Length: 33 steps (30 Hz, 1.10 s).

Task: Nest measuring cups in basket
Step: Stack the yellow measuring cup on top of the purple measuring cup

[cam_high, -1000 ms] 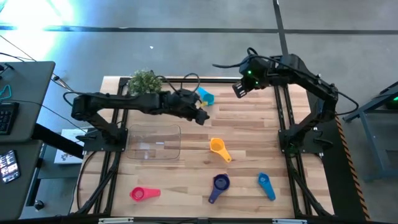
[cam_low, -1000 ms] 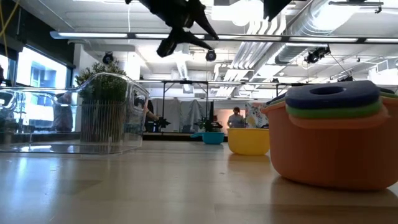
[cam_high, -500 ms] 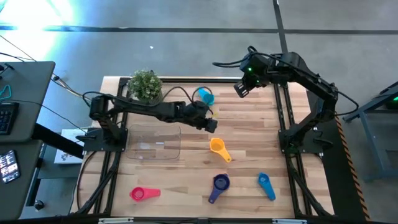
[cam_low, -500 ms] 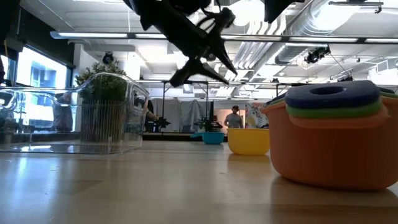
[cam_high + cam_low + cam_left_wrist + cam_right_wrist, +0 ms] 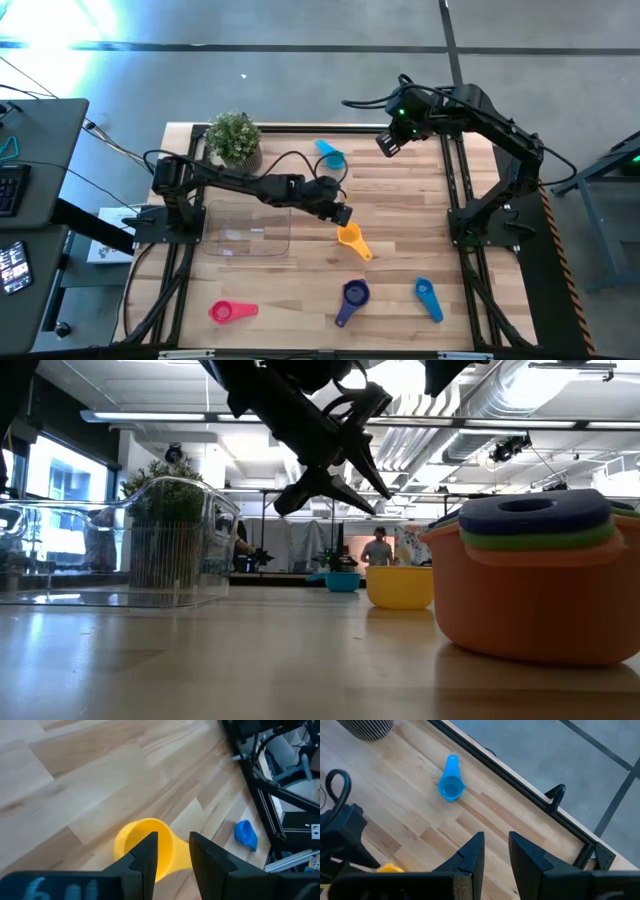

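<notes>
Wood table [image 5: 400, 200], yellow cup [image 5: 142, 847] beneath left jaws [image 5: 172, 851]

**What the views hide or cut off**

At the lower middle of the left wrist view, the left gripper's fingers [image 5: 145, 862] cover part of the yellow cup [image 5: 140, 845]. At the right edge of the low view, the orange cup [image 5: 540, 600] is cropped. The people [image 5: 378, 548] at that view's centre are too small to make out.
</notes>
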Tool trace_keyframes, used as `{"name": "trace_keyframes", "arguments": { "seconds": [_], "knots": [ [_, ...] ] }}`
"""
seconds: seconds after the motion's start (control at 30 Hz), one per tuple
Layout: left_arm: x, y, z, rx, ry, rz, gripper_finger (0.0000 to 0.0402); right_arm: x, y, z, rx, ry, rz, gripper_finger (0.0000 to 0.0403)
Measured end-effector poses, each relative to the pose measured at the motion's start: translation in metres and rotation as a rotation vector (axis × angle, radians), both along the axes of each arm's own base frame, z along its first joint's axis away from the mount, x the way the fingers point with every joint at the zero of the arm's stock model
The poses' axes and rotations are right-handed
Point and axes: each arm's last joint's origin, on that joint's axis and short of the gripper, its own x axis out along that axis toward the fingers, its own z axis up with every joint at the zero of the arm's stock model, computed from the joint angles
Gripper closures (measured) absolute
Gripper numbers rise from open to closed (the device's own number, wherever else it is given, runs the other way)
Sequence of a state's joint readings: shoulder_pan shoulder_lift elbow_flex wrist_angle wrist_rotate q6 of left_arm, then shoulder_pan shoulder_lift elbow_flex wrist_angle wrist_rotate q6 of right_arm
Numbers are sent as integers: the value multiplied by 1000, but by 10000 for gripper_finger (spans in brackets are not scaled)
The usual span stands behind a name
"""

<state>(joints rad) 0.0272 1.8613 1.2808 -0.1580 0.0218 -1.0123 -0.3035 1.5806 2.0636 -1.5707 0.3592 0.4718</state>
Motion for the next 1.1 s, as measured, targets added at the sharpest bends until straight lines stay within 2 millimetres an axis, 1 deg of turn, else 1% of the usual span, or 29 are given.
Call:
{"name": "trace_keyframes", "arguments": {
  "seconds": [0.23, 0.4, 0.67, 0.8, 0.87, 0.97, 1.1],
  "knots": [
    [-5, -6, -5, 21, 70, 40, 298, 0, 1, 0, 0, 0, 3, 324],
    [-7, -10, -7, 4, 109, 54, 298, 0, 1, 0, 0, 2, 4, 324],
    [-8, -15, -8, 10, 110, 64, 298, 0, 1, 0, -3, 5, 11, 324],
    [-6, -18, -16, 5, 136, 61, 298, 0, 1, 0, -3, 5, 11, 324],
    [-1, -20, -22, -4, 123, 56, 298, 0, 1, 0, -3, 4, 11, 324],
    [-1, -22, -34, -11, 161, 59, 298, 0, 1, 0, -4, 4, 10, 324],
    [1, -22, -34, -16, 154, 78, 298, 1, 1, 0, -4, 5, 10, 324]
  ]
}}
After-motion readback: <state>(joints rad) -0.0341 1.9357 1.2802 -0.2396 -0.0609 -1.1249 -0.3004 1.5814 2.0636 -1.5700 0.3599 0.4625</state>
